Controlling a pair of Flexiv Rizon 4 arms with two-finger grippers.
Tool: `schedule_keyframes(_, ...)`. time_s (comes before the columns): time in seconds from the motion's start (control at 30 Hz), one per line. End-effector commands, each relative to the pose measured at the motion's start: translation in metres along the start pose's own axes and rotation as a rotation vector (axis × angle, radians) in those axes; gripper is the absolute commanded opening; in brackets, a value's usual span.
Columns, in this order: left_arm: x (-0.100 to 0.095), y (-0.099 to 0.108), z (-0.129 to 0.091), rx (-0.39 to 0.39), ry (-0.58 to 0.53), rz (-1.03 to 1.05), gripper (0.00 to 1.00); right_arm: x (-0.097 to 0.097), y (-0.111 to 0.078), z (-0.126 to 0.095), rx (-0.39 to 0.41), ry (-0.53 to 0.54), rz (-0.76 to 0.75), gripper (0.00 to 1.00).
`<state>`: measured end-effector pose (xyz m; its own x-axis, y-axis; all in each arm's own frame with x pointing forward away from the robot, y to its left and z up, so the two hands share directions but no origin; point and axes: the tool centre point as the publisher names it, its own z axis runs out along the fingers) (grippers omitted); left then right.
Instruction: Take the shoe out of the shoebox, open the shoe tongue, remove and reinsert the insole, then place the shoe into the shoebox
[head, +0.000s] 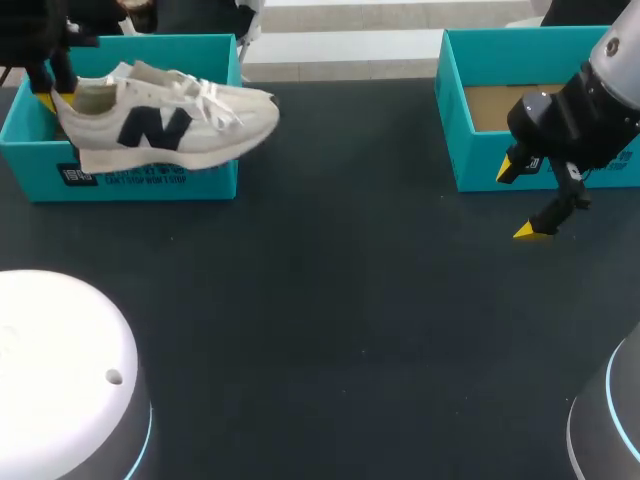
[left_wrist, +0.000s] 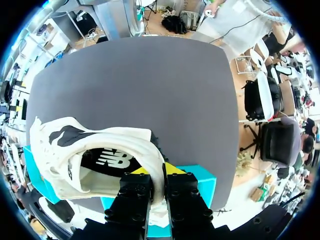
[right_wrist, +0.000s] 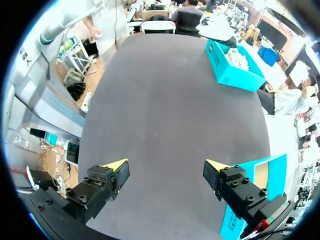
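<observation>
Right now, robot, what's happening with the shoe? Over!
Left gripper shut on the shoe, at the heel. Shoe held up over its shoebox. Right gripper open, holding nothing, beside second box.

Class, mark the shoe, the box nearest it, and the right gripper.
shoe (head: 160, 128): head view, on its side panel.
box (head: 215, 178): head view, on its front wall.
right gripper (right_wrist: 165, 167): right wrist view, midway between its tips.
</observation>
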<state>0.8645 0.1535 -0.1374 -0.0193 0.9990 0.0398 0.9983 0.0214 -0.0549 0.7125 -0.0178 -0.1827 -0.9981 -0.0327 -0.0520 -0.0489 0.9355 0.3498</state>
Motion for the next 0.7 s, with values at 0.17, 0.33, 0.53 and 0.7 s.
schedule_keyframes(0.17, -0.034, -0.049, 0.008, -0.154, 0.021, 0.086, 0.00, -0.001, 0.000, 0.001, 0.002, 0.002, 0.000, 1.00)
schedule_keyframes(0.33, -0.055, -0.070, 0.022, -0.147, 0.021, 0.140, 0.00, -0.001, 0.000, 0.001, 0.002, 0.002, 0.000, 1.00)
schedule_keyframes(0.53, -0.065, -0.081, 0.030, -0.152, 0.042, 0.174, 0.00, -0.001, 0.000, 0.001, 0.002, 0.002, 0.000, 1.00)
schedule_keyframes(0.7, -0.065, -0.081, 0.030, -0.152, 0.042, 0.174, 0.00, -0.001, 0.000, 0.001, 0.002, 0.002, 0.000, 1.00)
